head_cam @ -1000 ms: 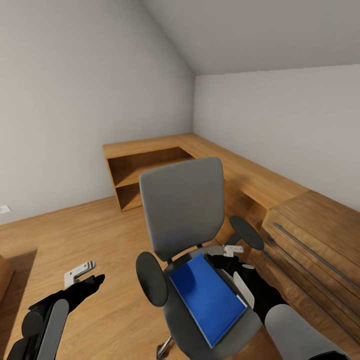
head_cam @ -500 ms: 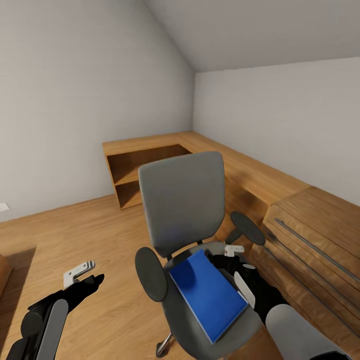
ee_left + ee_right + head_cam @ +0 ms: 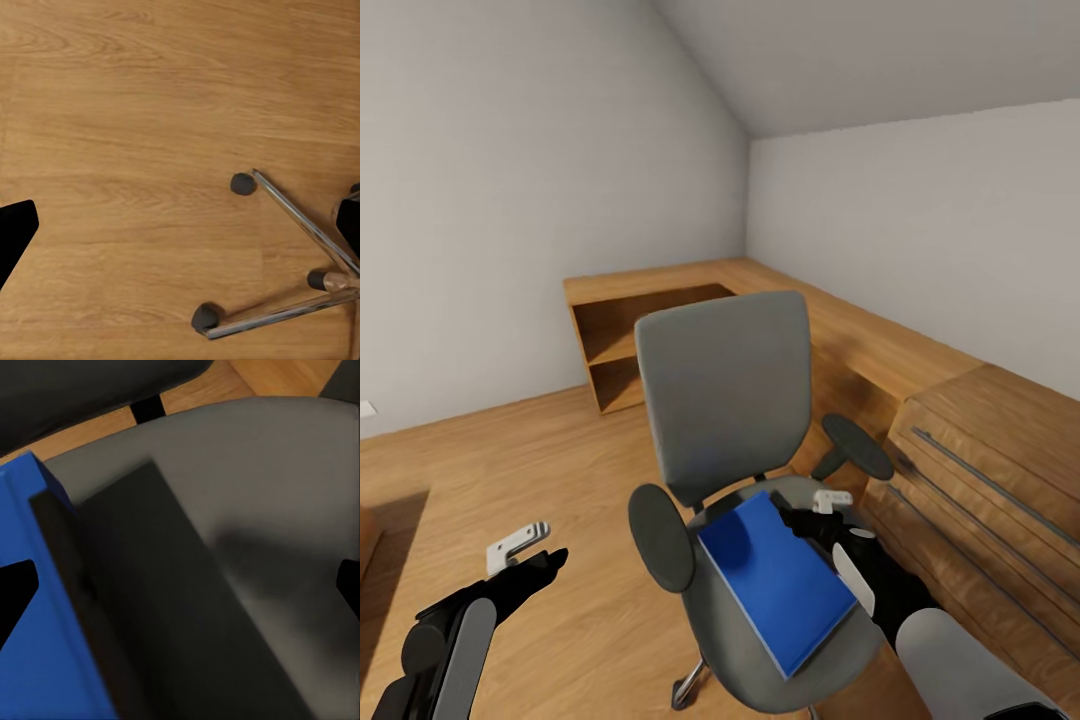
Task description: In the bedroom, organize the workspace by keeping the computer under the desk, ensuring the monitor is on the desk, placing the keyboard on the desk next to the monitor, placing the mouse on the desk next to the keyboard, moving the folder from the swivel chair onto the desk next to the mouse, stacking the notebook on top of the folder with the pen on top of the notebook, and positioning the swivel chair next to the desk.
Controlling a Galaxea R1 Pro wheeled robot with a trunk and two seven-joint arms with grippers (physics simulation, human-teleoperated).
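Observation:
The swivel chair (image 3: pixel 725 390), grey with a tall back and black armrests, stands in the middle of the wooden floor, turned slightly to the right. The bright blue folder (image 3: pixel 775 580) lies flat on its seat. My right gripper (image 3: pixel 812 512) hovers open at the folder's far right corner, just above the seat. In the right wrist view the folder (image 3: pixel 34 630) lies along one side, a dark shadow crosses the grey seat (image 3: pixel 285 480), and the right gripper (image 3: pixel 180 585) is spread wide. My left gripper (image 3: pixel 525 555) hangs open over bare floor to the chair's left. The chair's metal base (image 3: pixel 300 270) and casters show under my left gripper (image 3: pixel 180 225).
A low wooden L-shaped shelf unit (image 3: pixel 650 320) runs along the far and right walls. A light wooden drawer chest (image 3: pixel 980 470) stands close on the chair's right. Open floor (image 3: pixel 490 470) lies to the left of the chair.
The whole picture has slid upward a little, so the camera has moved. Both grippers keep about the same place in the picture, and the folder stays on the seat.

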